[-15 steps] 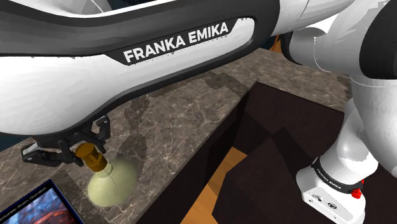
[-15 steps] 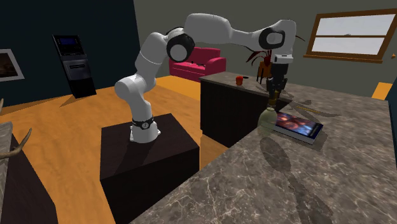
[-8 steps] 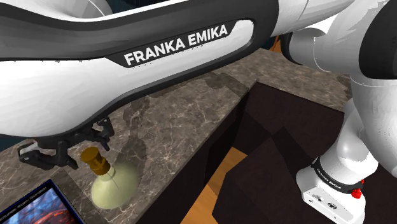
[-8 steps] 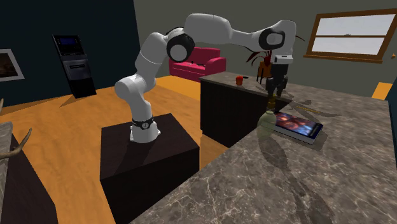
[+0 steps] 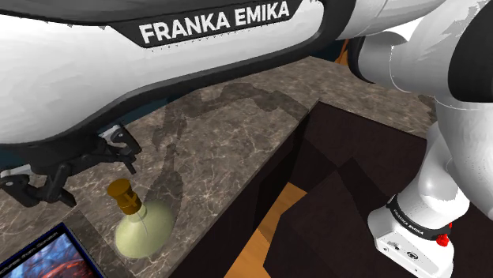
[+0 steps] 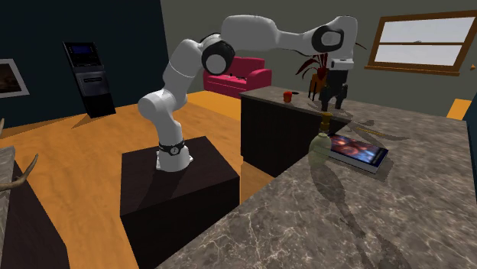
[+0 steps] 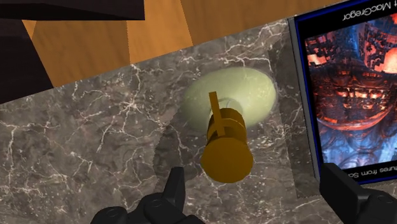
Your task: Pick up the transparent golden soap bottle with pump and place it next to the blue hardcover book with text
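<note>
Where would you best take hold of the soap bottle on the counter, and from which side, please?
By the golden pump neck, from straight above. The soap bottle stands upright, its pale body flares wide toward the base, and only the neck looks slim enough for the open gripper.

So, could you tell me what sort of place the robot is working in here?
Probably a home's living area: there is a red sofa, a framed window, a potted plant and a marbled counter.
</note>
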